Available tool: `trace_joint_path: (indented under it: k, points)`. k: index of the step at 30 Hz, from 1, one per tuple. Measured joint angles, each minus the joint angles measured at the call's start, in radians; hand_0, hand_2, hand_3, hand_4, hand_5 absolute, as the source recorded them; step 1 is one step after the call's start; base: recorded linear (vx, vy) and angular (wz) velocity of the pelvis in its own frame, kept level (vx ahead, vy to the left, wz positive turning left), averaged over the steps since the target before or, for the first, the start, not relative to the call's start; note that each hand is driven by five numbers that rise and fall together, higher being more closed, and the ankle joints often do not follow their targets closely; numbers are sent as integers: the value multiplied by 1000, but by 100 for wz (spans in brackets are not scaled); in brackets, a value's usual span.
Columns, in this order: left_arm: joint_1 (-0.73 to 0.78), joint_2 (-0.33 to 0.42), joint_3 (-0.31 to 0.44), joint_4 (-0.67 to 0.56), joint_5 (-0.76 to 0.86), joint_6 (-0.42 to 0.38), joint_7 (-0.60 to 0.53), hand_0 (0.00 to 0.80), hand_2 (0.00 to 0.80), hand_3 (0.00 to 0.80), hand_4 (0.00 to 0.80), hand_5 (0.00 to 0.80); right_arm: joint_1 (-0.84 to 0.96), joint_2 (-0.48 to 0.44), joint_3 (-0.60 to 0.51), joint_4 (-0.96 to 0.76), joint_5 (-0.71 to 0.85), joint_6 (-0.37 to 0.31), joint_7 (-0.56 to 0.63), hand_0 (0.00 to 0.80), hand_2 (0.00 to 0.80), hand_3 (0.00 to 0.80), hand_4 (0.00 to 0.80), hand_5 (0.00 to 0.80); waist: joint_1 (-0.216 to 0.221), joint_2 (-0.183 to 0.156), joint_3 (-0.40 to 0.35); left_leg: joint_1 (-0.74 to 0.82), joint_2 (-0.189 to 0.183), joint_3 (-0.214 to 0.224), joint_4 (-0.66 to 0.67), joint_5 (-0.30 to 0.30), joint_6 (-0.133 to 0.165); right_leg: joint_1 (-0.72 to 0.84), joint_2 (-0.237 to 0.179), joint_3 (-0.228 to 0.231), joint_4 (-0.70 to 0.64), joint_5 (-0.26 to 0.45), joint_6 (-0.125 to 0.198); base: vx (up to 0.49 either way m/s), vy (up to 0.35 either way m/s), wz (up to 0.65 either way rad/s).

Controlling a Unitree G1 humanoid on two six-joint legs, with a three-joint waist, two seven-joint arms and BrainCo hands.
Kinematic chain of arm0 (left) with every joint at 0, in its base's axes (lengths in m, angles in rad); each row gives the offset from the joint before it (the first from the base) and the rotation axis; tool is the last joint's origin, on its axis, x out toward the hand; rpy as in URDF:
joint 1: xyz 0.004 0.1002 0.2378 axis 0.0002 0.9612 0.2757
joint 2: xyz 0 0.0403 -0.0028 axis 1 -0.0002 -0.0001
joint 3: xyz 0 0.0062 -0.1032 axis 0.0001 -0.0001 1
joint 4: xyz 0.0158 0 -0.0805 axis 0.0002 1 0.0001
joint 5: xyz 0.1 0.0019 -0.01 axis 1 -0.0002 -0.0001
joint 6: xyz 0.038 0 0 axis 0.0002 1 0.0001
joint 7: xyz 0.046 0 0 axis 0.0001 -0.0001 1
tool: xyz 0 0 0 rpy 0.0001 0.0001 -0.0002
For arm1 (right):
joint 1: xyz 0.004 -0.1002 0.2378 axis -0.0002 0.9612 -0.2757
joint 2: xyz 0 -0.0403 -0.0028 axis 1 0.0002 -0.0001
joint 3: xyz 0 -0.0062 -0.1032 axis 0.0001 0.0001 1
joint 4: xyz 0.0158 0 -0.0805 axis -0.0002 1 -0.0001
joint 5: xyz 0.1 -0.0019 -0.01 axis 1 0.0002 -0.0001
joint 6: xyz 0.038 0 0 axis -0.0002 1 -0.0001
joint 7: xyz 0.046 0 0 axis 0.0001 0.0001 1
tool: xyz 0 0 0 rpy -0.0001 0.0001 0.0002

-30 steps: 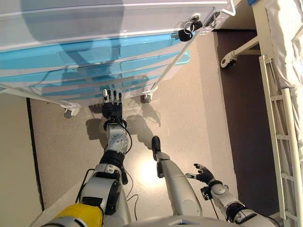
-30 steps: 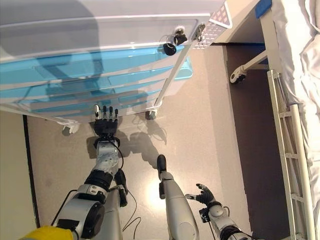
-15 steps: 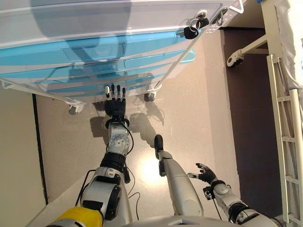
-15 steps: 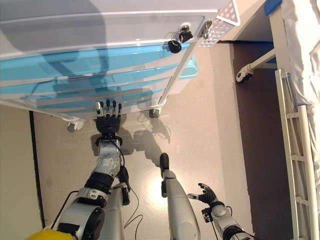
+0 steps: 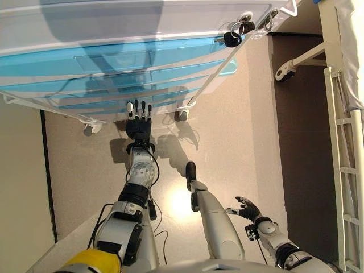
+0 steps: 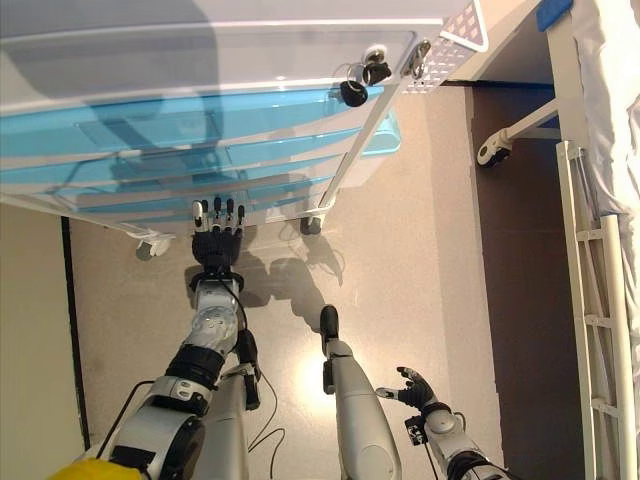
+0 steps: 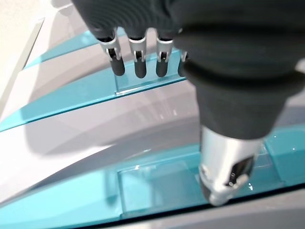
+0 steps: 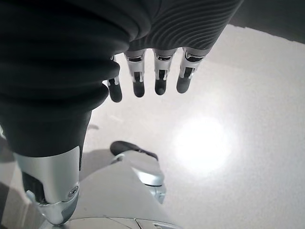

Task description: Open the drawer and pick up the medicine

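A white wheeled cart (image 5: 142, 23) with several translucent blue drawers (image 5: 114, 57) stands in front of me, all drawers closed. My left hand (image 5: 138, 122) is open, fingers straight, stretched toward the lowest drawers (image 6: 240, 195). In the left wrist view its fingertips (image 7: 138, 67) hover just short of a blue drawer front (image 7: 143, 86) and its handle lip. My right hand (image 5: 245, 209) is open and idle, low at my right side over the floor. No medicine is visible.
A bunch of keys (image 5: 233, 35) hangs from the cart's top right corner. A bed frame with a white rail (image 5: 344, 148) and a caster (image 5: 283, 73) stands to the right. The cart's own casters (image 5: 182, 115) rest on the beige floor.
The view has shifted slightly. My left hand has edged a little further toward the lower drawers. The right hand has stayed put.
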Motion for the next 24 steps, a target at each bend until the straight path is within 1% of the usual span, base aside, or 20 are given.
trace_joint_path:
  k: [9, 12, 24]
  points:
    - [-2, 27, 1, -2, 1, -1, 4, 0, 0, 0, 0, 0, 0, -8, 4, 2, -1, -8, 8, 0, 0, 0, 0, 0, -2, 0, 0, 0, 0, -3, -18, 16, -7, -12, 2, -3, 10, -1, -2, 0, 0, 0]
    - [-11, 37, 1, -1, 2, -2, 34, 0, 0, 0, 0, 0, 1, -15, 13, 2, -1, -8, 9, 0, 0, 0, 0, 0, -4, 0, 0, 0, 0, -3, -22, 20, -8, -14, 2, -3, 11, 0, -4, 0, 0, 0]
    - [-22, 39, 2, -2, 2, -18, 54, 0, 0, 0, 0, 0, 1, -31, 13, 1, -2, -8, 8, 0, 0, 0, 0, 0, -6, 0, -2, 0, 1, -1, -31, 28, -12, -20, 4, -2, 11, 8, -16, 0, 0, 0]
